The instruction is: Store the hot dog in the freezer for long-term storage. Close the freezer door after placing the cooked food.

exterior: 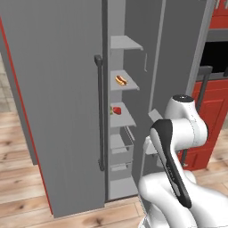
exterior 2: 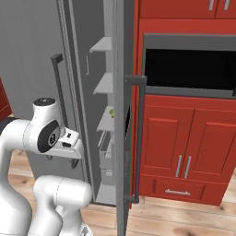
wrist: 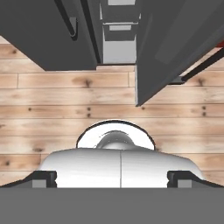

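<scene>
The hot dog point(exterior: 120, 80), a tan bun with a reddish sausage, lies on the second shelf inside the freezer point(exterior: 122, 133). The freezer door point(exterior: 58, 111) stands nearly shut on the left, its dark bar handle point(exterior: 99, 111) facing me; in the right base view that door point(exterior 2: 27, 55) is behind my arm. My gripper point(wrist: 112, 178) points down at the wood floor and my own base, well below and in front of the shelves. It is open, fingertips point(wrist: 43, 177) far apart, nothing between them. Its hand point(exterior 2: 69, 140) hangs in front of the gap between the two doors.
A small red fruit point(exterior: 116, 110) sits on the third shelf, above the drawers point(exterior: 121, 151). The fridge's other door point(exterior 2: 120, 115) stands ajar, edge-on, with its own handle point(exterior 2: 140, 138). Red cabinets point(exterior 2: 184, 133) and a black oven opening point(exterior 2: 189, 69) lie to the right.
</scene>
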Controlling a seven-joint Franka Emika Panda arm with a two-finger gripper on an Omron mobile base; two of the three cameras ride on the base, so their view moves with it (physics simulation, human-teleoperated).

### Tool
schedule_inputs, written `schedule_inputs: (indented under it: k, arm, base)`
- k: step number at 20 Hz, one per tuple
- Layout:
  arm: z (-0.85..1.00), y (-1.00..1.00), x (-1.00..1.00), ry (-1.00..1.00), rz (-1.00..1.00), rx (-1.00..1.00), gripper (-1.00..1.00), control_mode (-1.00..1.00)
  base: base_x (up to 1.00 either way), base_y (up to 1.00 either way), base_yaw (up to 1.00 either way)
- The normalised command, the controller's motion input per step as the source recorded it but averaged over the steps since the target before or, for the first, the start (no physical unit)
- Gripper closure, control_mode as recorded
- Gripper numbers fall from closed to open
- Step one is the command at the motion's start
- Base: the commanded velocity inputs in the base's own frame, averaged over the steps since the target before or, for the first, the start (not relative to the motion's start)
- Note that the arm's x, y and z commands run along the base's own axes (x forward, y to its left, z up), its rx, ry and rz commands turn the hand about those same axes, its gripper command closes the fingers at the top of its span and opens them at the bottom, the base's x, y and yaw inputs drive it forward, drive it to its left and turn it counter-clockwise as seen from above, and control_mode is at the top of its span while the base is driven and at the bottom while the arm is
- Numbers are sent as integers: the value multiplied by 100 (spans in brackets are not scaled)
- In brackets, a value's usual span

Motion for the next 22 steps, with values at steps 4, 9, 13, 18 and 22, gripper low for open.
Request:
schedule_inputs:
  k: [4,9,13,18,22]
  arm:
    - [0,0,0,0,0,0,-100,100]
    - [0,0,0,0,0,0,-100,100]
    - [0,0,0,0,0,0,-100,100]
    - [0,0,0,0,0,0,-100,100]
    - [0,0,0,0,0,0,-100,100]
  base:
    - [31,0,0]
    - [30,0,0]
    - [6,0,0]
    - [0,0,0]
    - [0,0,0]
